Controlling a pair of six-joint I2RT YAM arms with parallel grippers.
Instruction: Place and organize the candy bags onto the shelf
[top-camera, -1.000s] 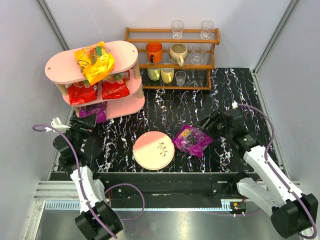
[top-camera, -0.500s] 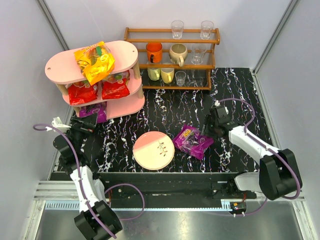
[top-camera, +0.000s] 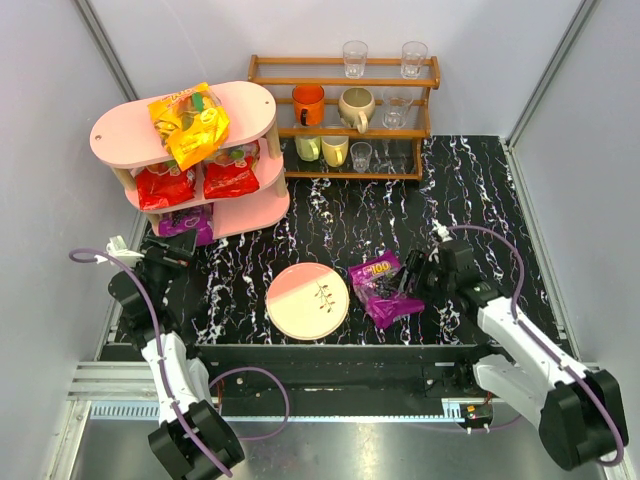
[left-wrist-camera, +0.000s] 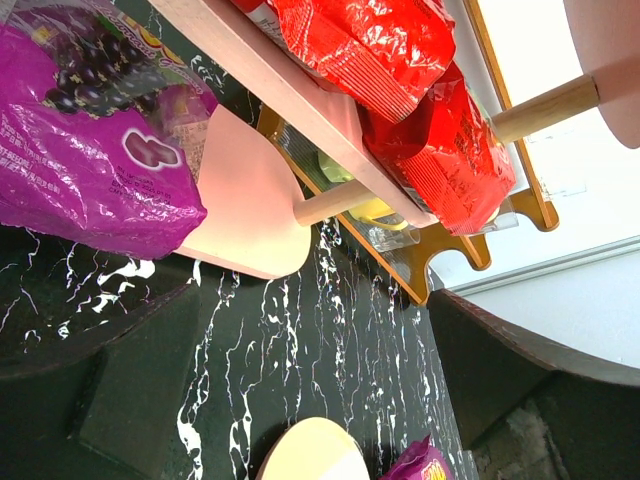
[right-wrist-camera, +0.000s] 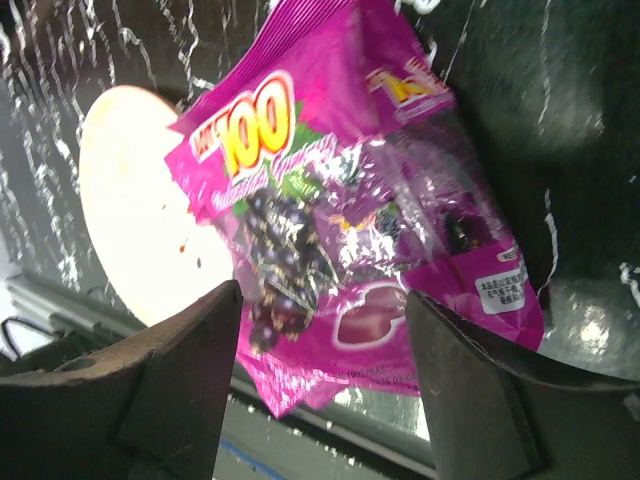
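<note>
The pink shelf (top-camera: 125, 130) stands at the back left. An orange-yellow candy bag (top-camera: 188, 122) lies on its top board, two red bags (top-camera: 165, 185) (top-camera: 231, 172) on the middle board, and a purple bag (top-camera: 185, 222) on the bottom board. My left gripper (top-camera: 160, 250) is open and empty just in front of that bottom bag (left-wrist-camera: 80, 150). A second purple bag (top-camera: 383, 288) lies on the table right of the plate. My right gripper (top-camera: 408, 278) is open at its right edge. In the right wrist view the bag (right-wrist-camera: 330, 200) lies between the spread jaws of my right gripper (right-wrist-camera: 322, 300).
A round pink-and-cream plate (top-camera: 308, 300) lies at the front centre, touching the loose purple bag's left side. A brown wooden rack (top-camera: 345, 75) with mugs and glasses stands at the back. The table's front edge is close below the right gripper.
My right arm has swung in and come down onto the loose purple bag, which has shifted and turned a little. The left arm has not moved.
</note>
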